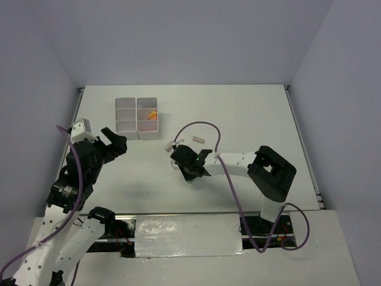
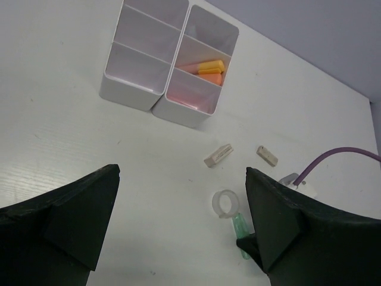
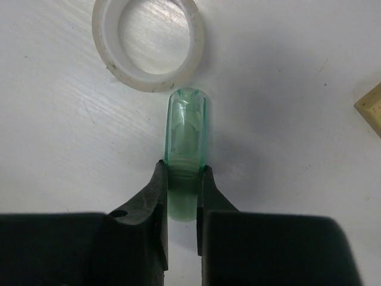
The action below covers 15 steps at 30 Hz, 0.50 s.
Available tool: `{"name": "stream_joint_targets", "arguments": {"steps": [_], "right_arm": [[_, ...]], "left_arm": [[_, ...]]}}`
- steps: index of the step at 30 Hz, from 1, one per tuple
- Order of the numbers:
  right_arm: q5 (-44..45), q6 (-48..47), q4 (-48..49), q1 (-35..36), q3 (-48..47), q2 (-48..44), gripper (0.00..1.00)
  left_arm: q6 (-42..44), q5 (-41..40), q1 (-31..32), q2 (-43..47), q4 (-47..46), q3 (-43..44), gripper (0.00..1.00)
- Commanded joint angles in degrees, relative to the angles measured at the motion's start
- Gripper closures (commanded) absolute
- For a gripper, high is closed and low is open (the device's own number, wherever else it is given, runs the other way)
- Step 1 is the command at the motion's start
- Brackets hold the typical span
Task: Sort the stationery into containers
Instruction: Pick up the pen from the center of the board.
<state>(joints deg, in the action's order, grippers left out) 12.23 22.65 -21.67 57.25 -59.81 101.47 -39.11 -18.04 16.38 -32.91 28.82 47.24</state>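
Two end effectors are in view. The right end effector [image 3: 182, 174] is clamped on a translucent green marker stick [image 3: 186, 134], with a dark finger pressed to each side of the barrel near its end. The green marker stick lies flat on the white surface [image 3: 286, 53], well apart from the box. Its rounded clear-green cap points away from the fingers, and a paler inner core shows through the plastic.

The cap tip ends right at the rim of a clear plastic tape ring [image 3: 149, 44] lying flat. Whether they touch cannot be told. A beige block [image 3: 371, 108] sits off to one side.

The left end effector [image 2: 181, 179] hovers with its fingers spread wide and holds nothing. Beyond it stands the white six-compartment organiser box [image 2: 156, 102]. Orange marker sticks [image 2: 209, 69] lie in the middle compartment of its right column. Two small beige blocks [image 2: 218, 156] [image 2: 267, 155] rest on the surface between the box and the tape ring.
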Motion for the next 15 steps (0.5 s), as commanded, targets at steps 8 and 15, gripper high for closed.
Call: {"name": "stream_joint_targets", "arguments": {"steps": [8,15], "right_arm": [[-6.2,-4.9,10.0,2.1,10.4,-20.0,1.0],[-7.2,-4.6,18.6,2.0,15.5,-35.0,1.0]], "left_arm": [[-4.6,25.3,0.2,-5.7,-14.8,-10.0,0.01],[-13.9,31.6,9.5,-8.8,-34.5,-14.7,0.05]]}}
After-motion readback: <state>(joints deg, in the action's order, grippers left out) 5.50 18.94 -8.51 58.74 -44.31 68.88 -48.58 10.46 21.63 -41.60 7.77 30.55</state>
